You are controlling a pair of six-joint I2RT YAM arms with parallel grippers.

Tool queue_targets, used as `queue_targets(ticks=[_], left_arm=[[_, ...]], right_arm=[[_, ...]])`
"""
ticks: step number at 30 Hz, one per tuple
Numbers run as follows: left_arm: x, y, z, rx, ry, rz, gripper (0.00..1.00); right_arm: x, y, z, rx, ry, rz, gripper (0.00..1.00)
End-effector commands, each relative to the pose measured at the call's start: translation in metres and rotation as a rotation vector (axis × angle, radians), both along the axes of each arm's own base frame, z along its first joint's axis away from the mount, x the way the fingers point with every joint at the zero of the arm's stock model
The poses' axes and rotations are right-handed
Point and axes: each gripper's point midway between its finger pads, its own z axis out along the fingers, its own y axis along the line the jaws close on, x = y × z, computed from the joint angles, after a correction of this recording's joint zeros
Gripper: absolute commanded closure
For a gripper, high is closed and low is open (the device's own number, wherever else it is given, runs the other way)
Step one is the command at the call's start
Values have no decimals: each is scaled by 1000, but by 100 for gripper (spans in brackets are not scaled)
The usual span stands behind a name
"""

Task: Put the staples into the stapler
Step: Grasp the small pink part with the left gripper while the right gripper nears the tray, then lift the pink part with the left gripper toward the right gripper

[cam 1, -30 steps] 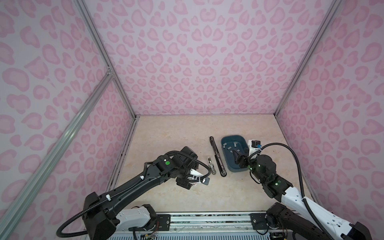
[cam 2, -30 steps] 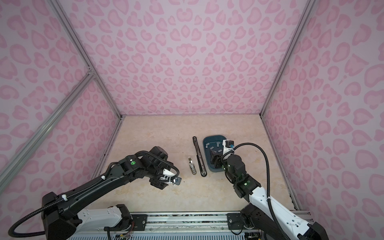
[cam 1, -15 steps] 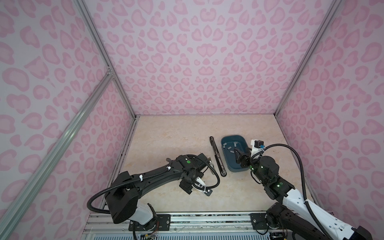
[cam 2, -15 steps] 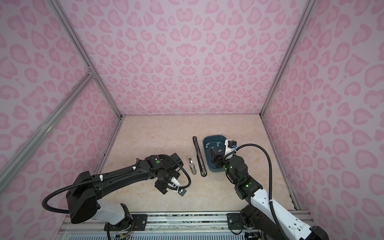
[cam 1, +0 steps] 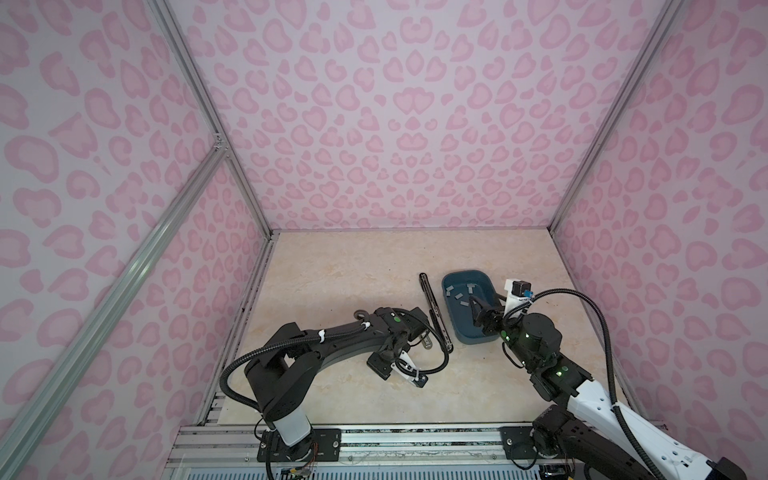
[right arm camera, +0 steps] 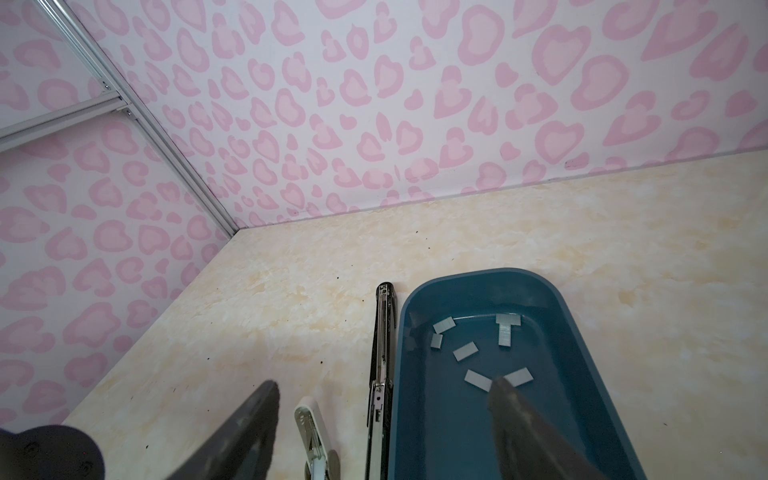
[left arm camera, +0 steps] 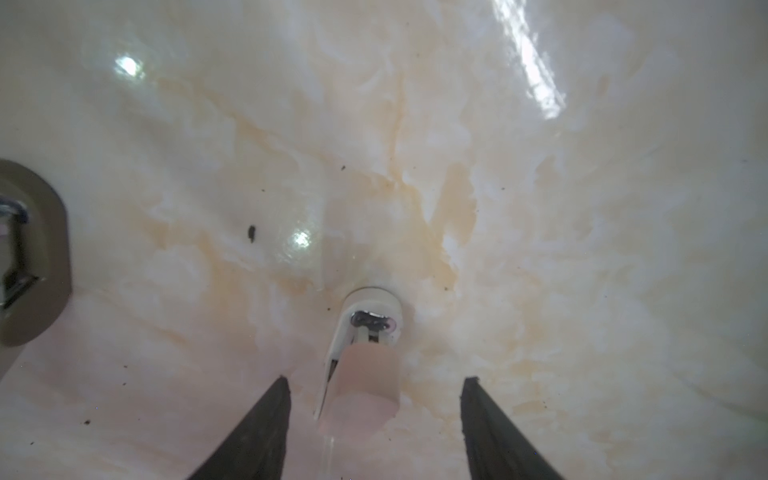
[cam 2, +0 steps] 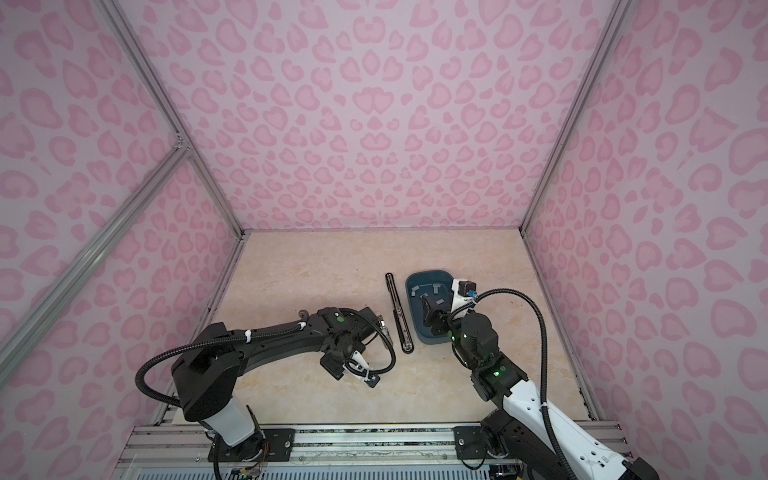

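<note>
Several staples (right arm camera: 465,351) lie as short light-grey strips in a dark blue tray (right arm camera: 457,276), seen in both top views (cam 1: 459,296) (cam 2: 424,291). A long black stapler (cam 1: 434,307) (right arm camera: 380,353) lies opened flat beside the tray. A small white stapler (left arm camera: 365,328) (right arm camera: 309,419) lies between the fingers of my left gripper (left arm camera: 377,378), which is open with a gap on each side. My left arm hides most of it in the top views (cam 1: 426,341). My right gripper (right arm camera: 384,384) (cam 1: 478,309) is open and empty, with one finger (right arm camera: 511,407) over the staples.
Pink patterned walls close in the marble table (cam 1: 353,270) on three sides. The tray (cam 1: 465,274) (cam 2: 428,272) stands right of centre. A small round grey thing (cam 1: 360,312) peeks out behind my left arm. A grey-brown rounded object (left arm camera: 33,257) with a metal part shows at the left wrist view's edge.
My left arm has swung its elbow in and brought the wrist over the small white stapler, and its jaws have narrowed. The right gripper has barely moved.
</note>
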Motion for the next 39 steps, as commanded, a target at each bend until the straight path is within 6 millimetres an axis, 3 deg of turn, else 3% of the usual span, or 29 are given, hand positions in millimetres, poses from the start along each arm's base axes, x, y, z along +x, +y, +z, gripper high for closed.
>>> queue_targets(ticks=[1, 8, 20, 23, 25, 31, 34, 39], left_arm=[[2, 1, -1, 27, 3, -12, 40], [13, -4, -7, 59, -16, -1, 57], [14, -4, -13, 79, -5, -4, 63], [15, -14, -5, 35, -2, 19, 85], [15, -23, 6, -8, 6, 42, 96], [23, -33, 55, -189, -66, 88, 96], [39, -46, 93, -363, -168, 148, 97], [63, -84, 174, -785, -290, 314, 96]], right_arm=[[0, 0, -1, 6, -1, -3, 21], [-1, 0, 0, 10, -1, -2, 20], [-1, -1, 1, 15, -3, -6, 20], [-1, -2, 1, 16, -4, -9, 20], [-1, -3, 0, 19, -1, -14, 20], [0, -11, 1, 51, 3, -46, 22], [-2, -19, 5, 79, -5, -65, 26], [-8, -26, 11, 113, -59, -81, 34]])
